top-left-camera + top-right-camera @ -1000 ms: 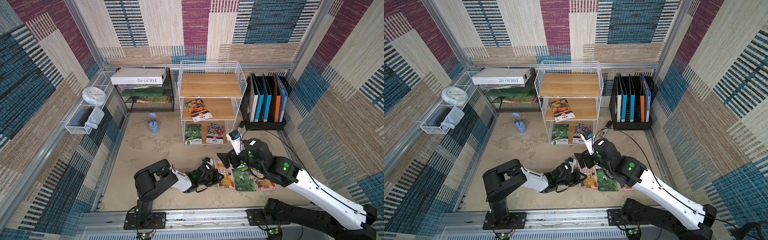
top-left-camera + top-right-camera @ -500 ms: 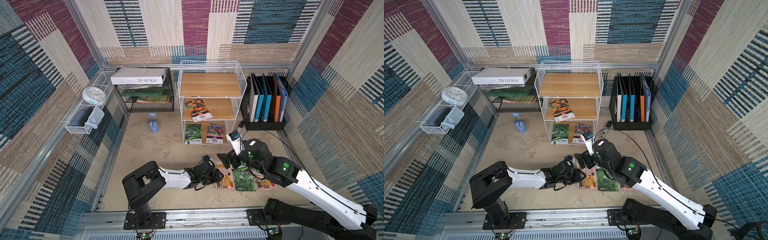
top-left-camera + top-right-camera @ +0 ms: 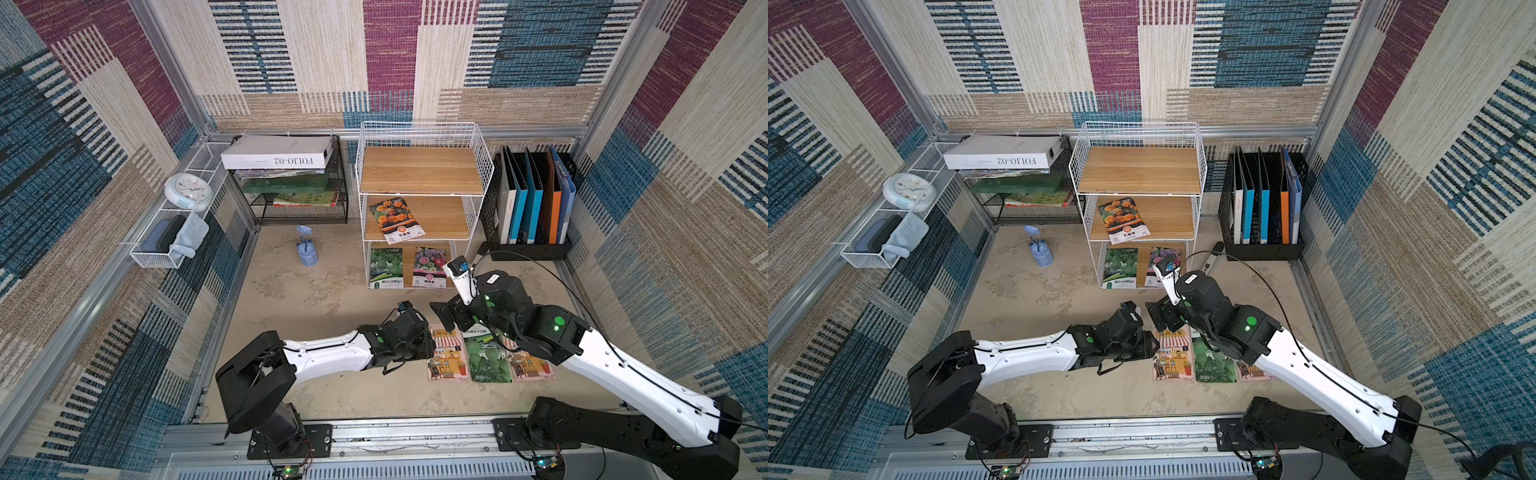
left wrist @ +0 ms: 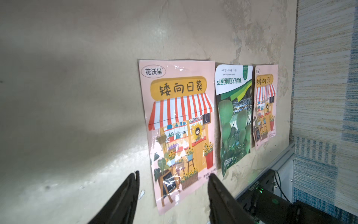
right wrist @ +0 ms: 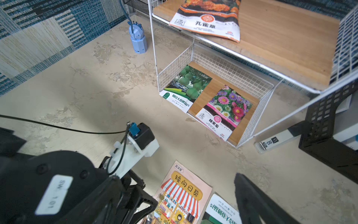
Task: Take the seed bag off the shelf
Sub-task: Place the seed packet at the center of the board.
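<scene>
Right now the shelf point(image 3: 419, 170) stands at 12 o'clock on the counter point(image 3: 316, 299). An orange-flower seed bag point(image 3: 397, 219) lies on its middle board. On the bottom board a green gourd seed bag point(image 3: 386, 268) has a pink-flower seed bag point(image 3: 429, 272) at its 3 o'clock. Toward 5 o'clock on the counter lies a row of three bags point(image 3: 486, 361), with a sunflower seed bag point(image 3: 446, 355) at the row's 9 o'clock end. The left fingers point(image 3: 424, 350) are spread and empty just beside that bag's 9 o'clock edge; the right fingers point(image 3: 445, 319) are spread wide and empty near its 12 o'clock end
</scene>
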Controlling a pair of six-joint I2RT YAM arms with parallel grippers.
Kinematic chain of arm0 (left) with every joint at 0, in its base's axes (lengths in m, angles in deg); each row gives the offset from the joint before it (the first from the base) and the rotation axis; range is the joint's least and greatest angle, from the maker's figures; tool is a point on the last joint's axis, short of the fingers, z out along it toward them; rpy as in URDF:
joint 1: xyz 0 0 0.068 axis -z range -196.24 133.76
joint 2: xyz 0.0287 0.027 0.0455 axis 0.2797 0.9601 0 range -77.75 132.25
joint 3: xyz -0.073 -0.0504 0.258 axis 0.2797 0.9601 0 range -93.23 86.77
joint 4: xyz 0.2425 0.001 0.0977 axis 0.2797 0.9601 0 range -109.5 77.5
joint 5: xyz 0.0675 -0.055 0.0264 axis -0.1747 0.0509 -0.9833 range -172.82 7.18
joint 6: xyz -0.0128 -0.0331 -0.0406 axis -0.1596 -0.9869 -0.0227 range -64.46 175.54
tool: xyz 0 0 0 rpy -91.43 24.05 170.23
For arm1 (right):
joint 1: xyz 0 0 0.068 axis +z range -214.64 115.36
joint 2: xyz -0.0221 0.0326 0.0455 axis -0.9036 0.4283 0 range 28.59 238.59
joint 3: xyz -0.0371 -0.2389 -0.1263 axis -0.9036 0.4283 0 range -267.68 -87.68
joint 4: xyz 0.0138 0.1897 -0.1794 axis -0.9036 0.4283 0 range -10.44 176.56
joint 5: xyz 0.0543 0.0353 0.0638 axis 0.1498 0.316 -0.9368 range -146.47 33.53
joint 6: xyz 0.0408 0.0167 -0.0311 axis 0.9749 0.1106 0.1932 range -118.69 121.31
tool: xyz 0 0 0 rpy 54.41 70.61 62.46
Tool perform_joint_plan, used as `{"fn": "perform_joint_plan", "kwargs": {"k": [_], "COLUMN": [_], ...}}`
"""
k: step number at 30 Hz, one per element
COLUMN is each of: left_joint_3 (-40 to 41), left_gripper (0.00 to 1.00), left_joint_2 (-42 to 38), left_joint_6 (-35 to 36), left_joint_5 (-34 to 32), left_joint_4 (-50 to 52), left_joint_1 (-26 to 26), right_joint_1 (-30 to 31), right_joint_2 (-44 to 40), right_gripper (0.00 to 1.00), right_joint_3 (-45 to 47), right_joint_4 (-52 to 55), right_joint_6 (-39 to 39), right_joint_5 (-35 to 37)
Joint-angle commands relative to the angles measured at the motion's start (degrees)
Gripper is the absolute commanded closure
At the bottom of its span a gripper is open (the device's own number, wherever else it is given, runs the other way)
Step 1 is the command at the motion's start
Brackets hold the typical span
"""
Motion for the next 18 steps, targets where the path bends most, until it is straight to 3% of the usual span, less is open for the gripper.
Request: {"fn": "perform_joint_plan", "kwargs": {"k": [1,7,13,16,18], "left_joint_3": [0.55,6.37,12.53,11.39,11.06], "left_gripper": [0.39,0.34,0.23,0.22,0.22], "left_joint_2": [-3.74,-15.46,-27.57,-28.84,-27.97], "left_joint_6": [3.05,3.80,4.32,5.43,4.99], "left_joint_5": [-3.92,-2.55,6.48,13.07,18.08], "left_joint_4": [6.21,8.10,6.44,5.54,2.64], "left_joint_1": [-0.97,-7.44,-20.43,-25.73,-28.82], "right_joint_1": [0.02,0.04,-0.07,-0.24,-0.63], "right_joint_2": [2.14,4.72,7.59,11.40,15.21], "right_gripper": [0.07,0.14,0.24,0.31,0.42], "right_joint_3": [-2.48,-4.07,-2.67,-5.00,-7.90], "right_joint_4": [-1.16,-6.92,-16.41,-18.81,-18.71], "right_joint_6": [-8.73,-25.76,-38.06,-42.25,-43.57], "right_joint_5": [3.11,1.70,-0.40,-1.79,-2.96]}}
